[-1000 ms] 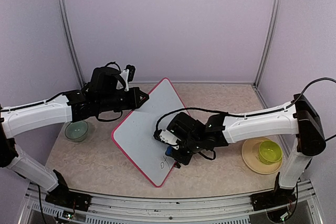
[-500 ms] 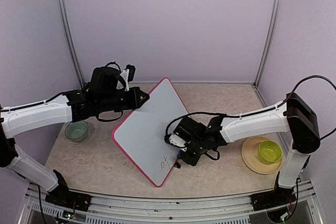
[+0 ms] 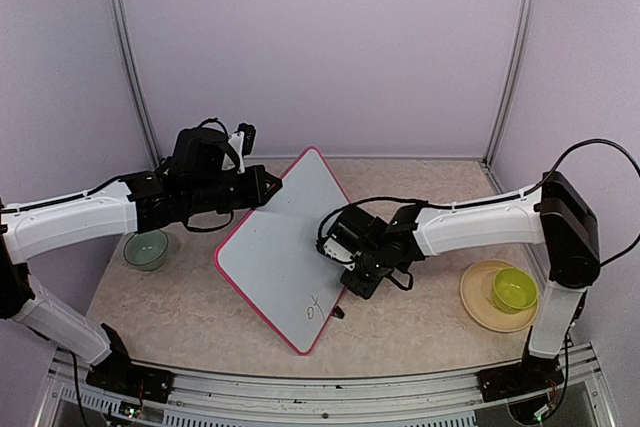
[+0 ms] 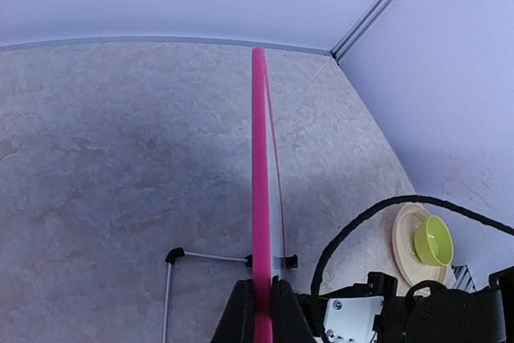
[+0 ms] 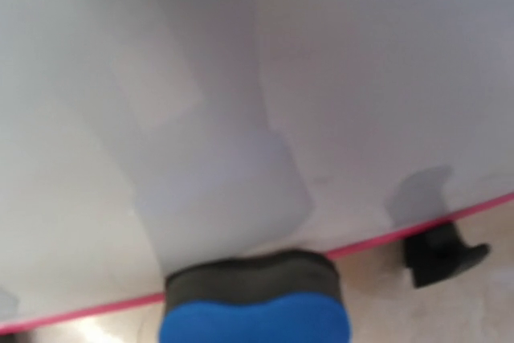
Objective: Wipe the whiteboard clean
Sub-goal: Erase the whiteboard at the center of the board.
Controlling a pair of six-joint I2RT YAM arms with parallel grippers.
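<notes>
The whiteboard [image 3: 272, 252], white with a red-pink rim, stands tilted in the middle of the table. Dark handwriting [image 3: 315, 308] remains near its lower corner. My left gripper [image 3: 268, 188] is shut on the board's upper left rim, which the left wrist view shows edge-on [image 4: 259, 198] between the black fingers [image 4: 241, 319]. My right gripper [image 3: 358, 277] is shut on a blue and black eraser [image 5: 257, 311]. It holds the eraser at the board's right rim, its dark face against the white surface [image 5: 337, 62]. The gripper's own fingers are hidden in the right wrist view.
A green cup [image 3: 513, 290] sits on a tan plate [image 3: 478, 302] at the right. A pale green bowl [image 3: 146, 248] stands at the left under my left arm. The board's black feet [image 5: 442, 255] and wire stand [image 4: 170, 279] rest on the table behind it.
My right gripper has moved with the eraser up and to the right, from over the handwriting to the board's right rim. The handwriting now shows. The left arm has not moved.
</notes>
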